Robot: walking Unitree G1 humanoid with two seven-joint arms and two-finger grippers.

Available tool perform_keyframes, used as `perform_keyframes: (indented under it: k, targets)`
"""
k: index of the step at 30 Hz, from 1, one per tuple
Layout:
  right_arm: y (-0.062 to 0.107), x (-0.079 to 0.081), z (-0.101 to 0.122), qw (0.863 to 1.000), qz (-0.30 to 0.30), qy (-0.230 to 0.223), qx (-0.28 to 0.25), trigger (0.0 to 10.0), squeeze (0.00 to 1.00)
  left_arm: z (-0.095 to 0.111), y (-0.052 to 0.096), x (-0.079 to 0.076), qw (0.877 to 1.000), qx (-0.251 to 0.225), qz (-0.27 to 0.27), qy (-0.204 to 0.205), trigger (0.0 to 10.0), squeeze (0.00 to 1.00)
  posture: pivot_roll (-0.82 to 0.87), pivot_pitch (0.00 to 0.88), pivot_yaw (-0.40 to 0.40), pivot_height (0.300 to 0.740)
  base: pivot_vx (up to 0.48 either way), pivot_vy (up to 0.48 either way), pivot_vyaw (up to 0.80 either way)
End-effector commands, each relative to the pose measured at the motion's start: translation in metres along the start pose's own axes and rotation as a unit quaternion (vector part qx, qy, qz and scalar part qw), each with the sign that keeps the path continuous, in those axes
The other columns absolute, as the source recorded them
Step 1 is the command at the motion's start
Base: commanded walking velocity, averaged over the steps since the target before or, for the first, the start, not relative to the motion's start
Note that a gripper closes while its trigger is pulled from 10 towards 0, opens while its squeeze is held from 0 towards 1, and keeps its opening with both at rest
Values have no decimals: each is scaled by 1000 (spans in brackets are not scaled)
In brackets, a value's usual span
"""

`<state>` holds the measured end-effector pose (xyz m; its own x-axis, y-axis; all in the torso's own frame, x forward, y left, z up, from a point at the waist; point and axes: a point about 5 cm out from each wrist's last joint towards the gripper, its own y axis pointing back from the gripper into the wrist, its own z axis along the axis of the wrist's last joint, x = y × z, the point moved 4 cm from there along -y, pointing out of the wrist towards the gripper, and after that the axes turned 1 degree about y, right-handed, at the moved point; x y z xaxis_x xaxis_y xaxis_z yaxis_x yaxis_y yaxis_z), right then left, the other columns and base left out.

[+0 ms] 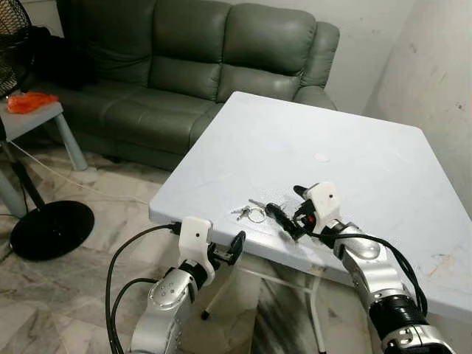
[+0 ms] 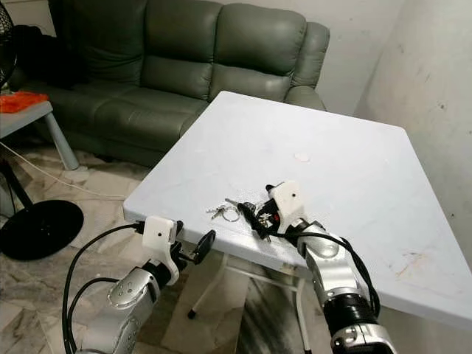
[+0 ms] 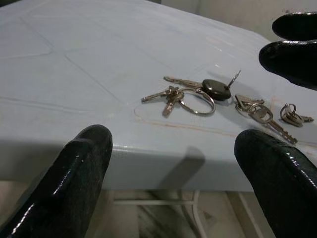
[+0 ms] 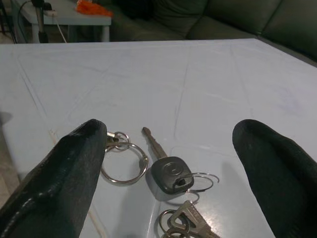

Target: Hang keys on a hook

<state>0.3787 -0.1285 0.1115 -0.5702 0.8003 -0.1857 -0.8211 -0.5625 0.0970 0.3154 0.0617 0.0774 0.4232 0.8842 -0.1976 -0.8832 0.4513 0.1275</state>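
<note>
A bunch of keys (image 1: 251, 213) with a metal ring and a black-headed key (image 4: 171, 176) lies flat on the white table (image 1: 354, 147), close to its front left edge. My right gripper (image 1: 289, 210) rests low over the table just right of the keys. It is open, and its fingers (image 4: 74, 168) straddle the bunch. My left gripper (image 1: 232, 251) is open too and hangs just above and in front of the table edge, pointing at the keys (image 3: 190, 94). Nothing is held by either gripper.
A dark green sofa (image 1: 184, 66) stands behind the table. At the far left are a small table with an orange object (image 1: 29, 101) and a fan's black round base (image 1: 51, 228). A pale wall (image 1: 442, 81) runs along the right.
</note>
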Motion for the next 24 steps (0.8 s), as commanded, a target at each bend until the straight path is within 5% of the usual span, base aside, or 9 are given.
perform_keyframes:
  k: [1, 7, 22, 23, 24]
  targets:
    - [-2, -2, 3, 1000, 1, 6, -2, 10000, 0, 4, -1, -7, 1000, -6, -9, 1, 10000, 0, 46, 31, -105, 740, 0, 0, 0]
    - [0, -5, -3, 1000, -8, 13, 11, 10000, 0, 4, -1, -7, 1000, -4, -9, 3, 10000, 0, 46, 31, -104, 740, 0, 0, 0]
    - [22, -41, -12, 997, 28, 24, 61, 10000, 0, 2, 1, -12, 1000, 1, -14, 12, 10000, 0, 40, 43, -104, 740, 0, 0, 0]
    - [23, -41, -12, 997, 35, 23, 60, 9216, 0, 2, 1, -13, 1000, 0, -13, 13, 10000, 0, 40, 44, -104, 740, 0, 0, 0]
    - [24, -41, -12, 997, 40, 22, 59, 5255, 0, 2, 1, -13, 1000, 0, -14, 13, 10000, 0, 40, 44, -104, 740, 0, 0, 0]
